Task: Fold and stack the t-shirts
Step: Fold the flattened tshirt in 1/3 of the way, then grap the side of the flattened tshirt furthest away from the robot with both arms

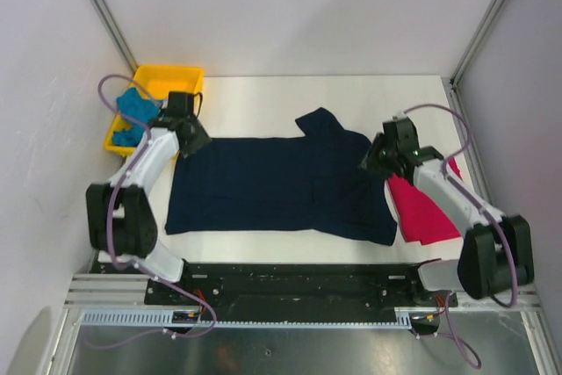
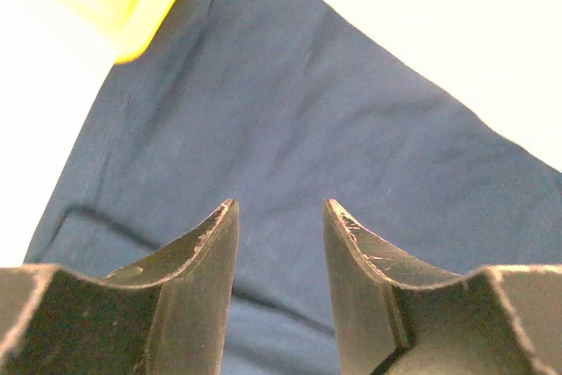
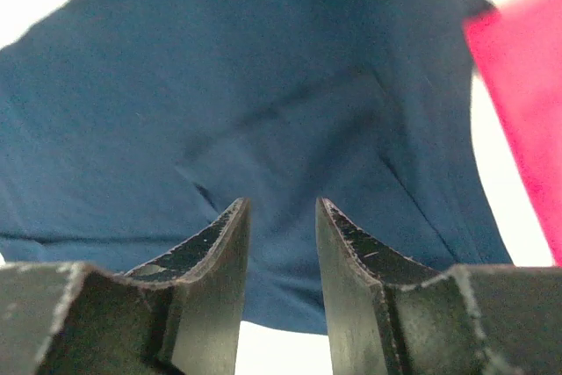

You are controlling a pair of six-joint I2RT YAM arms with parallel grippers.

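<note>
The navy t-shirt (image 1: 272,186) lies spread on the table (image 1: 263,94). The left arm reaches over its left edge and the right arm over its right edge, above the pink t-shirt (image 1: 426,212). The left gripper (image 2: 279,208) and the right gripper (image 3: 283,204) point down at the cloth, fingers apart, holding nothing.

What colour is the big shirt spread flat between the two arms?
Dark navy blue, plain with no pattern. The t-shirt shows best in the overhead view.
</note>
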